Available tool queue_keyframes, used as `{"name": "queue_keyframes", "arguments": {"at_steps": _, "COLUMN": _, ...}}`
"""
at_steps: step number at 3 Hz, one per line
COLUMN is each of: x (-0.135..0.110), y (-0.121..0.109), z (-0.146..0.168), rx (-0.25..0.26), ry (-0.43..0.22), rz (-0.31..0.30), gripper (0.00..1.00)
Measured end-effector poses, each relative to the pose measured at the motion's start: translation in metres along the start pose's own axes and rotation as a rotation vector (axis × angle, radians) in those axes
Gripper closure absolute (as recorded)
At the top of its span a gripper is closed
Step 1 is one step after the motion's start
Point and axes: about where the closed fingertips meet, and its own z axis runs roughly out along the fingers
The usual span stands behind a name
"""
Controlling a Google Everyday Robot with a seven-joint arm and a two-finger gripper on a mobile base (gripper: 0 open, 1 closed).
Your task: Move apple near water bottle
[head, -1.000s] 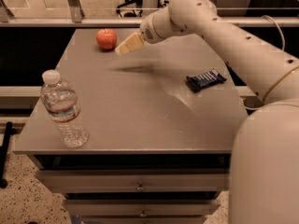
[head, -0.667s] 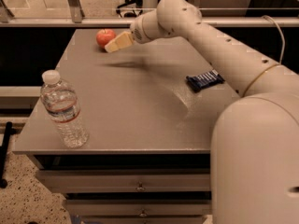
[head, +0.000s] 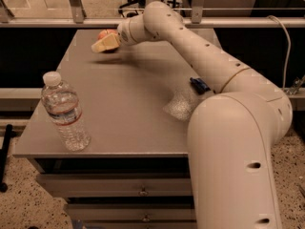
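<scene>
The red-orange apple sits near the far left corner of the grey table, mostly hidden behind my gripper. My gripper reaches across the table and is right at the apple, on its near side. The water bottle, clear and ribbed with a white cap and a red-and-blue label band, stands upright at the near left corner, far from the apple.
A small dark blue packet lies on the right side of the table, partly behind my arm. My arm's large body fills the near right. Drawers sit under the tabletop. A railing runs behind the table.
My gripper has moved left across the far side of the table and now covers most of the apple. The bottle has not moved.
</scene>
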Motion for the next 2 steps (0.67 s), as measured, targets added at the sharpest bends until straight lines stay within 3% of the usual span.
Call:
{"name": "queue_keyframes", "arguments": {"at_steps": 1, "x": 0.0077, "y": -0.0037, "z": 0.0118, "rx": 0.002, "ry": 0.014, "rz": 0.001, "gripper": 0.01}}
{"name": "queue_keyframes", "arguments": {"at_steps": 2, "x": 0.0105, "y": -0.0079, "z": 0.0136, "rx": 0.011, "ry": 0.009, "rz": 0.009, "gripper": 0.21}}
